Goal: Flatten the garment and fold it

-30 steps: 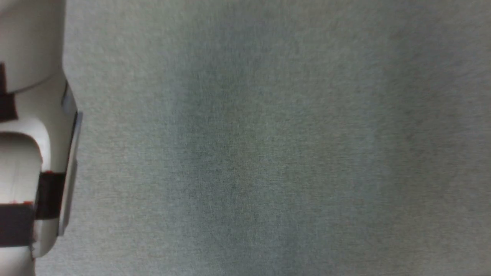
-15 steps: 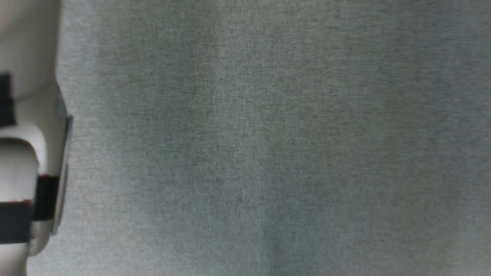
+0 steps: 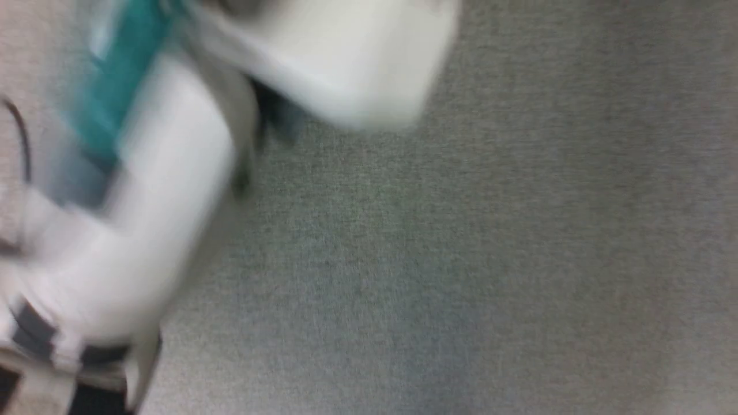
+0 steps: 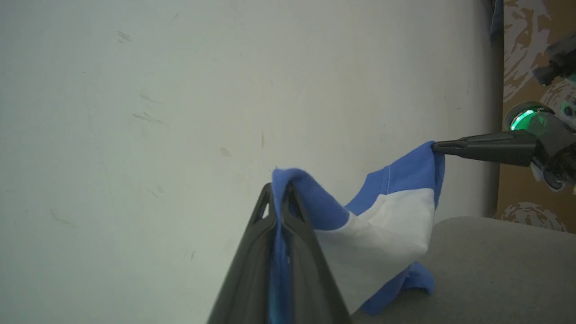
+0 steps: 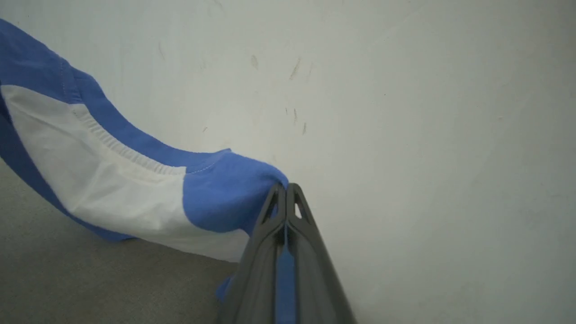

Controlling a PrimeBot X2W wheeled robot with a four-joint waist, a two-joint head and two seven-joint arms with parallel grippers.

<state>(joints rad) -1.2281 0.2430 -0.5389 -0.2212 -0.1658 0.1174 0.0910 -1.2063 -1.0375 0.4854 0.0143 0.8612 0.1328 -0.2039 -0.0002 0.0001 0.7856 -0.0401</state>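
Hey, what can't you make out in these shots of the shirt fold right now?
Head view: motion blur smears the pale arm; the teal patch is unidentifiable.
Left wrist view: the left claw hides part of the shirt.
Right wrist view: the left edge cuts off the shirt; the right claw covers its pinched corner.

I can read no words, numbers, brand marks or signs in any of my views. The garment [image 4: 382, 225] turns plain blue and white cloth towards my wrist cameras, with no lettering or logo I can make out on it. My head view is too blurred for anything to be read there.
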